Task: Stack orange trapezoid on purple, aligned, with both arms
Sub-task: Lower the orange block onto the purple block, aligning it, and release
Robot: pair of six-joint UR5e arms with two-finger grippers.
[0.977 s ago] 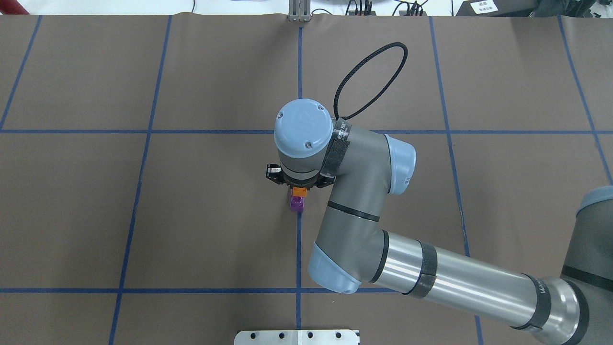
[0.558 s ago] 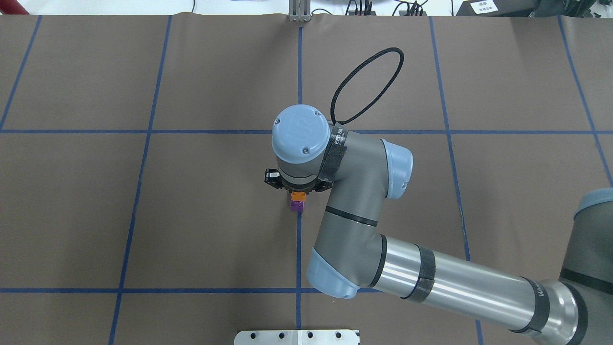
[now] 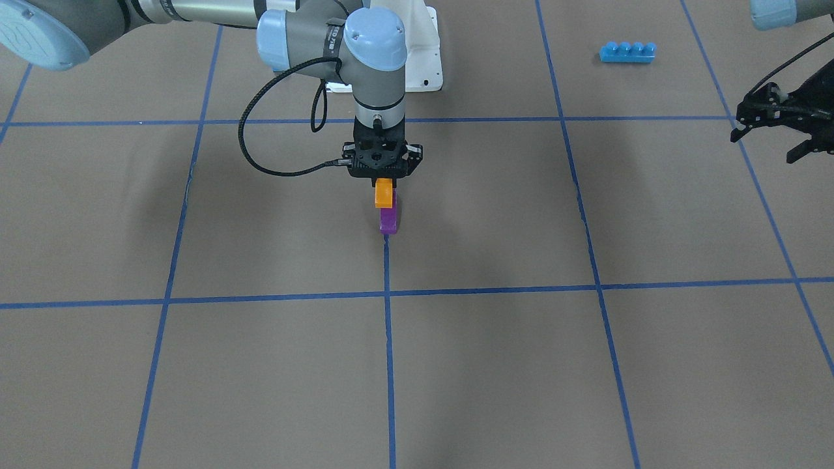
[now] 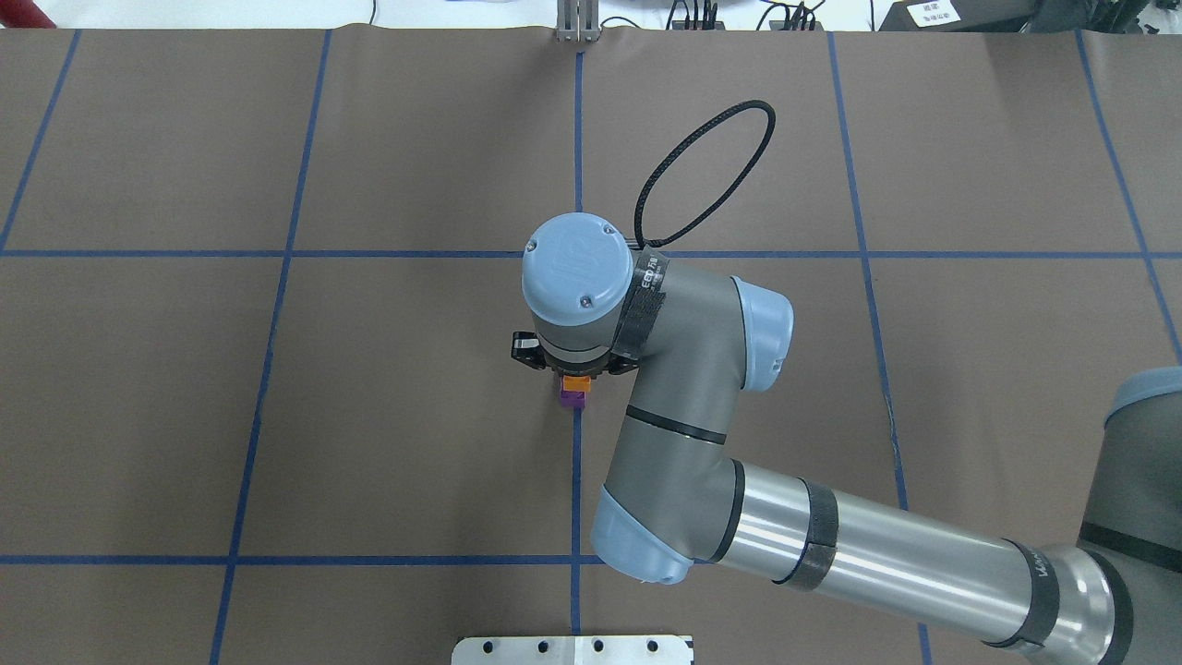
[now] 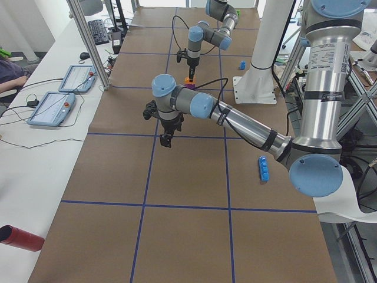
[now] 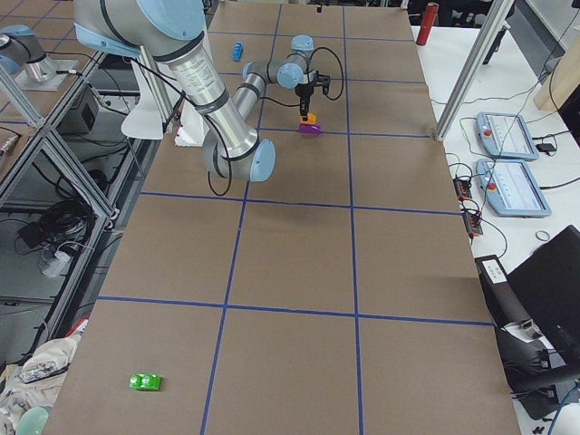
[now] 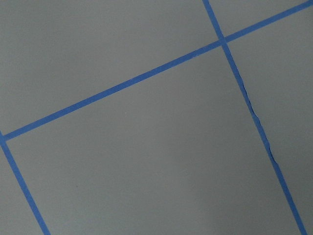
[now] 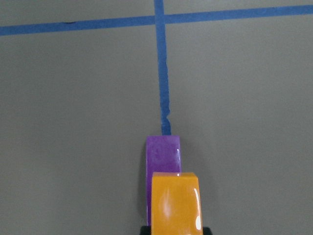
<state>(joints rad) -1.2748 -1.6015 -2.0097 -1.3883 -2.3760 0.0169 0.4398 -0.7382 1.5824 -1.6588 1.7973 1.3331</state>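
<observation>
Exterior front-facing: right end effector (image 3: 384,187) clenches orange trapezoid (image 3: 384,195) over purple (image 3: 389,221); left end effector (image 3: 763,147) spread open

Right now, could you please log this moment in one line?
right end effector: shut on orange trapezoid, over purple brick | left end effector: open, empty

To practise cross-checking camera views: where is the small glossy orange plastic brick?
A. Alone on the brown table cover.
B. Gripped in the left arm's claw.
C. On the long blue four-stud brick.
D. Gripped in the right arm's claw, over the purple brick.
D: in the front-facing view the right claw grips the small glossy orange plastic brick directly above the small glossy purple plastic brick; the left claw is empty.
</observation>
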